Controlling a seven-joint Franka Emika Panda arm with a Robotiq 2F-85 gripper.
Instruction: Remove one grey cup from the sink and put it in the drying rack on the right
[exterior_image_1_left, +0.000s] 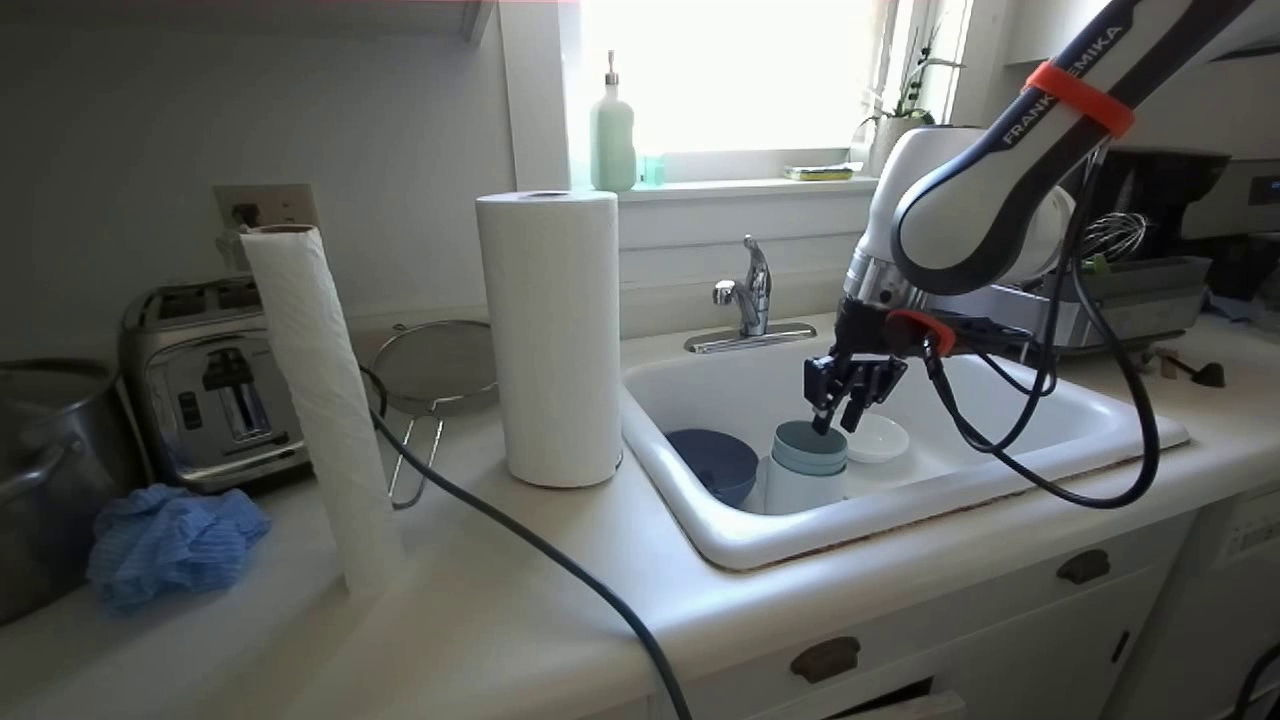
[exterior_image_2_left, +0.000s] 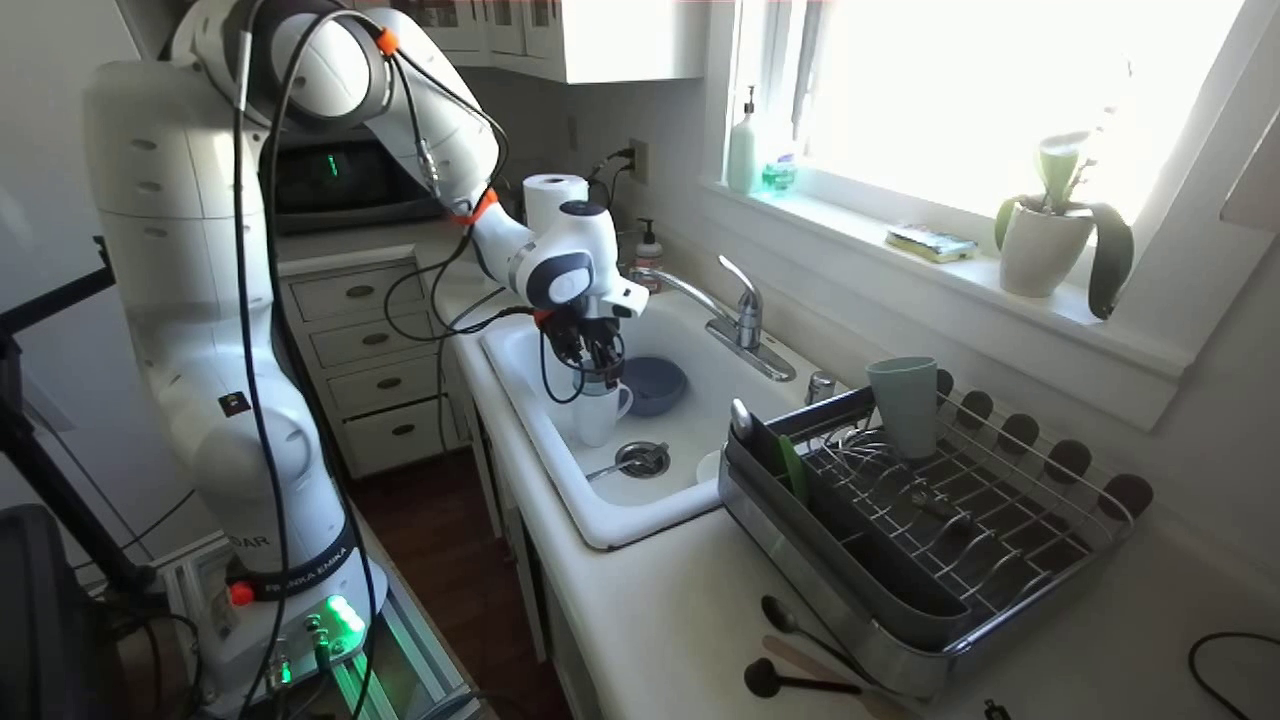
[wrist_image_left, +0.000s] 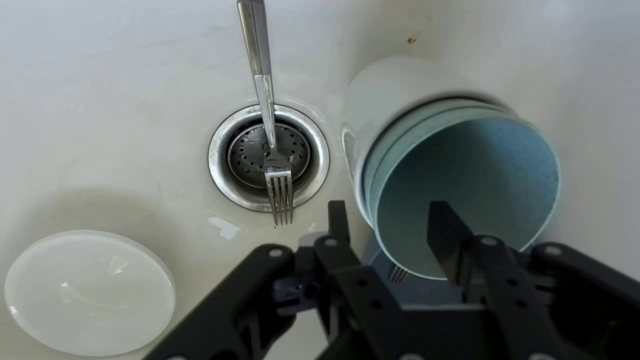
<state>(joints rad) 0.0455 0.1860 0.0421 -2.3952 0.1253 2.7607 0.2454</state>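
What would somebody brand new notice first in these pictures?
Probably the big white robot arm, bent over the sink. Next, its open black gripper by the mouth of the grey cup, stacked in a white mug. Then maybe the pale cup standing in the drying rack.

The arm (exterior_image_2_left: 190, 290) reads "FRANKA EMIKA" and, partly, "DAR".

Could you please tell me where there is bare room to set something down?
Bare counter lies between the sink and the dark utensils by the drying rack; bare sink floor lies between the white dish and the drain. It's crowded around the gripper: nested grey cups in a white mug beside the blue bowl.
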